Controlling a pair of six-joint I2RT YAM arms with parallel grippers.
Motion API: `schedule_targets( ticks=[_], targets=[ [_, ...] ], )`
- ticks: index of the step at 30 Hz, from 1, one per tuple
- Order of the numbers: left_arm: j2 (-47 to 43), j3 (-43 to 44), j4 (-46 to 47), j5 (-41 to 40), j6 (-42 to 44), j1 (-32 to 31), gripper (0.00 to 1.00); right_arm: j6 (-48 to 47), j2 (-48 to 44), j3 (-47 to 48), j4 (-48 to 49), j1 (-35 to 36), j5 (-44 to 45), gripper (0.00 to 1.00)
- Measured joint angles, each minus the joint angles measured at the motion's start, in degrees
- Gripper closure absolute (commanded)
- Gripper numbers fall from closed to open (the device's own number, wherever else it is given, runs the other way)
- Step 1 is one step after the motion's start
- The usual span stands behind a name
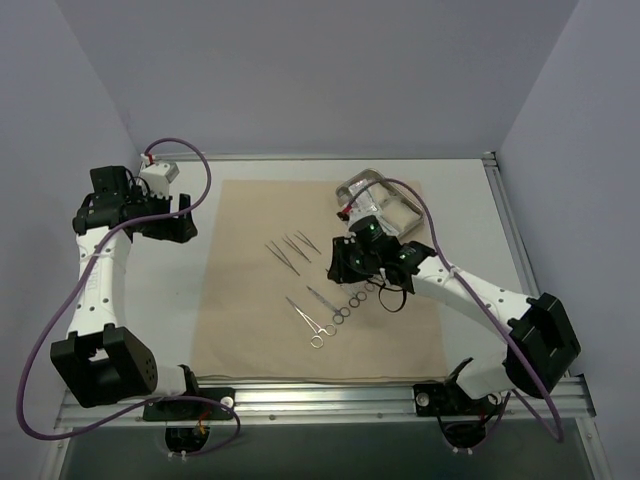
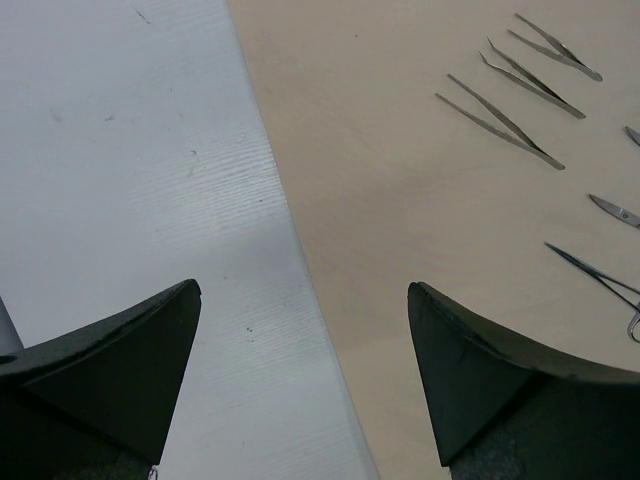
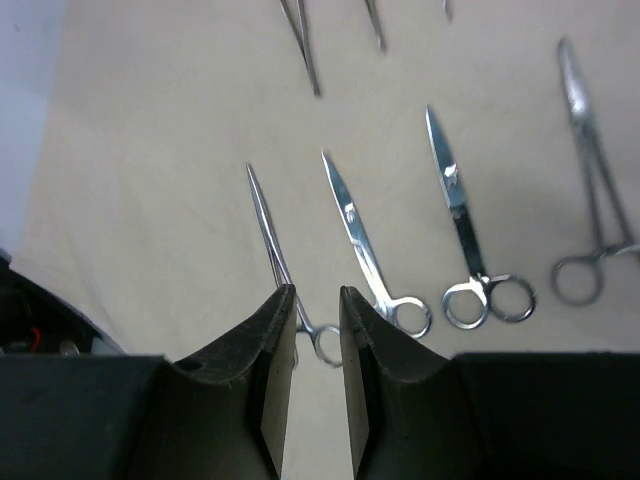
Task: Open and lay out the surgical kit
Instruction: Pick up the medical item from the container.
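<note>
The surgical kit's tan cloth wrap (image 1: 250,300) lies spread flat on the table. Three thin tweezers (image 1: 288,250) lie near its middle, and they also show in the left wrist view as tweezers (image 2: 500,125). Below them ring-handled instruments lie side by side. In the right wrist view a slim clamp (image 3: 268,225) lies left of scissors (image 3: 355,235). My right gripper (image 3: 318,295) hovers well above the cloth, slightly open and holding nothing. The steel tray (image 1: 362,184) sits at the cloth's far right corner with white gauze (image 1: 397,214) in it. My left gripper (image 2: 303,290) hangs wide open over the cloth's left edge.
A second pair of scissors (image 3: 458,200) and another ring-handled clamp (image 3: 590,140) lie right of my right gripper. White table (image 2: 130,200) shows left of the cloth. An aluminium rail (image 1: 320,398) runs along the near edge between the arm bases.
</note>
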Motion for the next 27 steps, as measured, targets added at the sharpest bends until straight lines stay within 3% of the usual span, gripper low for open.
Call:
schedule_targets(
  ticks=[7, 15, 27],
  targets=[
    [2.14, 0.11, 0.31, -0.52, -0.07, 0.0, 0.06, -9.31, 3.8, 17.29, -2.49, -7.5, 5.03, 0.72],
    [10.03, 5.86, 0.39, -0.52, -0.52, -0.11, 0.06, -19.17, 21.88, 37.46, -5.53, -21.38, 11.8, 0.71],
    [25.0, 20.2, -1.31, -1.51, -2.01, -2.08, 0.06, -26.08, 48.52, 51.28, -7.65, -30.29, 2.56, 0.59]
  ],
)
